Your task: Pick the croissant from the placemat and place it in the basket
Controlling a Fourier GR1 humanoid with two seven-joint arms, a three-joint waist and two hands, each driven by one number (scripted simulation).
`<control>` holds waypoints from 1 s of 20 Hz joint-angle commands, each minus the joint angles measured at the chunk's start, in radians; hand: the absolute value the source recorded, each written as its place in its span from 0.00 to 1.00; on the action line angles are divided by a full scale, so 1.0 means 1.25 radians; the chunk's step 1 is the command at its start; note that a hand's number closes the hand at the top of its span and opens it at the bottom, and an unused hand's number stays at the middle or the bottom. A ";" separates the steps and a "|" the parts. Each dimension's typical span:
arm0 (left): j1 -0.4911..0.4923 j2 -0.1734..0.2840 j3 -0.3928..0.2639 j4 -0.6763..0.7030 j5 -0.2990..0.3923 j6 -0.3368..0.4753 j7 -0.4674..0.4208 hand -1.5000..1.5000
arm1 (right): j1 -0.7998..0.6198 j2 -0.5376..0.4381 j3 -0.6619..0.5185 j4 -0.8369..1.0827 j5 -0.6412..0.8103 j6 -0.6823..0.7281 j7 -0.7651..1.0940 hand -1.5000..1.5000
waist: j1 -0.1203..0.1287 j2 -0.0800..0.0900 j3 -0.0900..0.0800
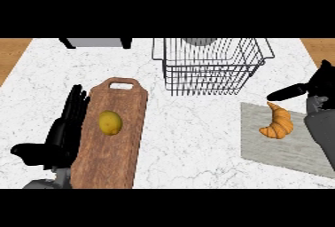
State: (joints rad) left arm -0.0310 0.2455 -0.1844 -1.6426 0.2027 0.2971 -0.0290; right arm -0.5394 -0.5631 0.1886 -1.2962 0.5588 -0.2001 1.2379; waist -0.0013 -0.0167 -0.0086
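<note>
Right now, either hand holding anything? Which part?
Nothing held. The croissant lies on the placemat; the right hand is beside it, not gripping. The left hand rests open.

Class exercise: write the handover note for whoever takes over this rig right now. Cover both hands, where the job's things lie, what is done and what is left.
Left hand: open, resting left of the cutting board, which carries a lemon.
Right hand: open, holding nothing, just above the croissant.
Croissant lies on the placemat; wire basket stands behind.
Done: nothing moved into the basket.
Left: grasp, carry, place.

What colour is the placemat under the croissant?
Plain grey, the placemat lies on the white marbled counter beneath the golden-brown croissant; the head view shows it.
</note>
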 commanded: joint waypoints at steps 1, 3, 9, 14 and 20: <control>0.003 0.014 0.021 0.004 0.004 -0.005 -0.002 0.50 | -0.040 0.001 -0.012 0.004 0.016 0.133 0.199 0.00 | -0.010 0.003 0.002; -0.017 -0.010 0.001 0.007 -0.008 0.008 0.005 0.50 | -0.069 0.006 -0.024 0.020 0.014 0.163 0.200 0.00 | -0.009 0.006 0.003; -0.002 -0.002 0.016 -0.011 -0.007 0.008 0.011 0.50 | 0.012 0.075 -0.054 -0.031 0.068 0.136 0.200 0.00 | -0.015 0.005 0.005; -0.032 0.004 0.026 -0.014 0.007 -0.007 0.048 0.50 | 0.065 0.153 -0.063 -0.092 0.140 0.112 0.200 0.00 | -0.017 0.007 0.006; -0.004 0.003 0.039 -0.013 0.010 -0.027 0.014 0.50 | 0.065 0.193 -0.102 -0.119 0.211 0.164 0.200 0.00 | -0.006 0.009 0.006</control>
State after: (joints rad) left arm -0.0309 0.2467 -0.1498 -1.6601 0.2058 0.2778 -0.0120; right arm -0.4501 -0.3607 0.0769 -1.4001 0.7756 -0.0414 1.2463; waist -0.0102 -0.0058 -0.0019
